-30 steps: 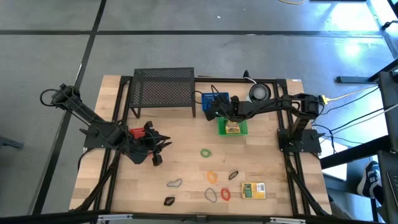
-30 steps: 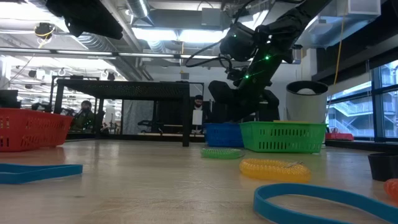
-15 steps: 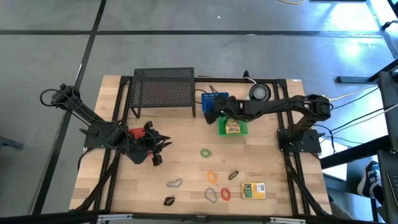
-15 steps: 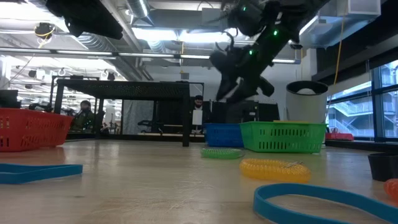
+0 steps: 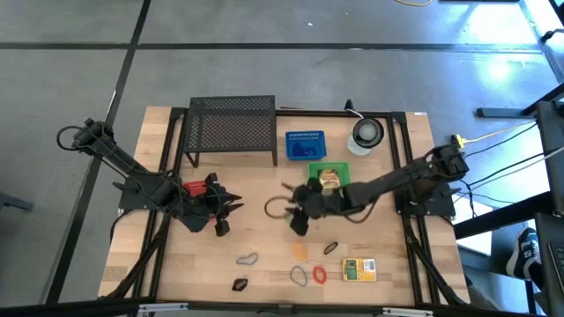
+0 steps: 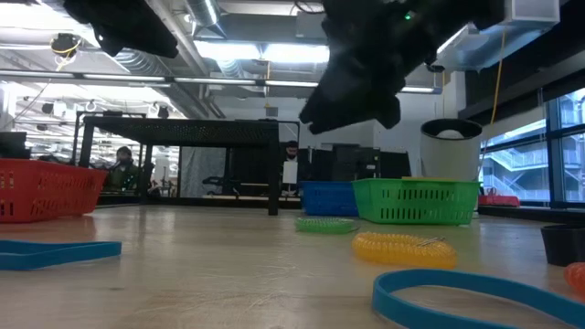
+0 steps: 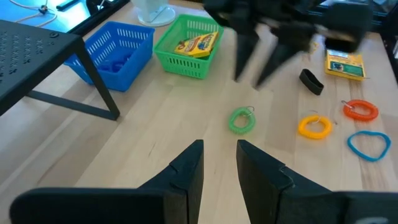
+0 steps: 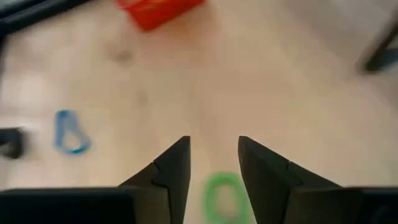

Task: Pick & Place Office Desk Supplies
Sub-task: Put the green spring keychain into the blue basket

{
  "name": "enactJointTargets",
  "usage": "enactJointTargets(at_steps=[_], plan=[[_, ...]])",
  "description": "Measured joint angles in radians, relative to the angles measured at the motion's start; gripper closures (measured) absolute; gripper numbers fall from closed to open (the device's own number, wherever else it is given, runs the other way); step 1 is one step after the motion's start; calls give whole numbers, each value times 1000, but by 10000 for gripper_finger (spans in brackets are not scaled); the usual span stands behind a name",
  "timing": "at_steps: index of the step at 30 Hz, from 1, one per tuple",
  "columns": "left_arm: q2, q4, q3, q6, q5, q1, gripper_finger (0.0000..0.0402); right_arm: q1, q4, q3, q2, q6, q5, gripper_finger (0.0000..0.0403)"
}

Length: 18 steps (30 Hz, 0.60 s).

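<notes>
Right gripper, fingers apart and empty, hovers over mid-table with the green loop just ahead of its tips. Judged step: reaching for that loop. Next it must drop, close, then carry toward the green basket at 1 o'clock. Left gripper waits at 9 o'clock, slightly parted

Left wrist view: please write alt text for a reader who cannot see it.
The right end effector, open and empty, hangs over a green coil loop on the wooden table. Behind stand a green basket holding a yellow box and a blue basket.
</notes>
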Motion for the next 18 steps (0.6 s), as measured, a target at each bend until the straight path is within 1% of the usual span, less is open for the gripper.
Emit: enactJointTargets(at_steps=[5,9,14,16,18], plan=[[0,2,0,3,-2,0,313,48,73,1,90,-41,-3,268],[0,8,0,29,-11,1,313,47,76,1,138,-76,0,268],[0,9,0,54,-12,1,313,31,75,1,161,-77,0,268],[0,8,0,54,-12,1,313,23,75,1,176,-72,0,268],[0,8,0,54,-12,1,313,14,74,1,199,-36,-25,268]])
